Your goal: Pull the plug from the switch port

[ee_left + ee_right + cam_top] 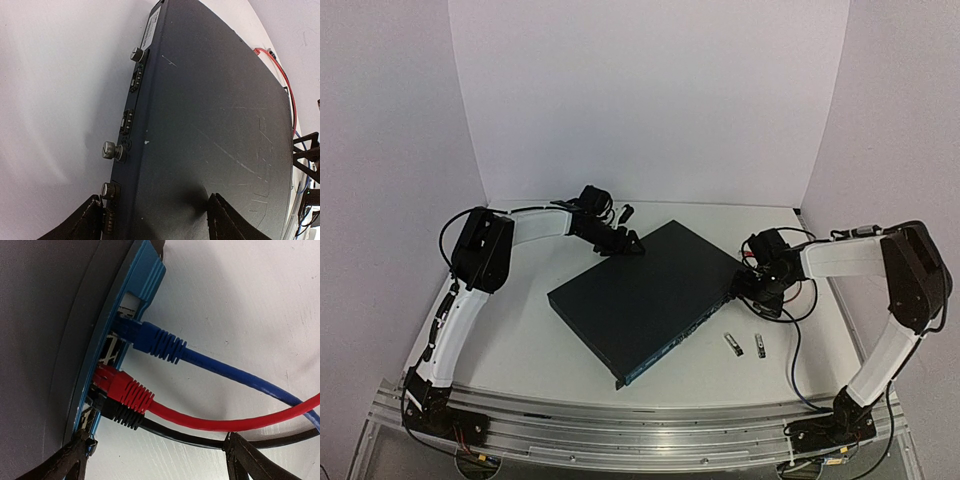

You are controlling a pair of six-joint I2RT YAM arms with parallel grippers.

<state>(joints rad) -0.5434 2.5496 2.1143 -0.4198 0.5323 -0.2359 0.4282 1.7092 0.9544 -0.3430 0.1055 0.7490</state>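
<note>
Here the switch (645,295) lies slantwise on the worktop (520,340), with the blue plug (155,342), red plug (127,387) and black plug (120,412) seated close together at its right end. The right claw (157,442), spread wide by the black plug, holds nothing, and the left claw (155,207), astride the rear edge, holds the switch, but a tug could snag a neighbour. The rear label (147,35) is too small to read.

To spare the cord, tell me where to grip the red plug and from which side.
Best take the red plug by its ribbed boot, just clear of the switch face, the right hand coming along the cord. The black plug lies tight against it, so pinch across the free sides.
</note>
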